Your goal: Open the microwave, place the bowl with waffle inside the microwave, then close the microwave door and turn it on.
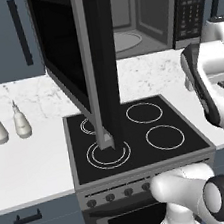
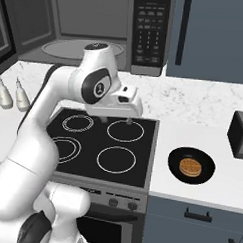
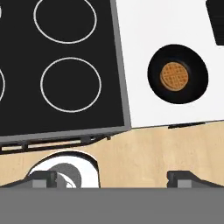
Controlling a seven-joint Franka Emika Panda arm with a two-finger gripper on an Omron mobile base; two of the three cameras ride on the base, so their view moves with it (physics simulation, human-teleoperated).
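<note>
While the microwave door [image 1: 96, 60] stands swung wide off the microwave [image 2: 92, 27], the gripper [image 2: 116, 121] hangs above the stove [image 2: 100, 145] with jaws spread and empty, the bowl with waffle [image 2: 191, 165] resting on the counter [image 2: 203, 122] beside it.

Microwave door [image 1: 96, 60] swung wide over stove [image 2: 100, 147]; cavity mouth unobstructed.
</note>
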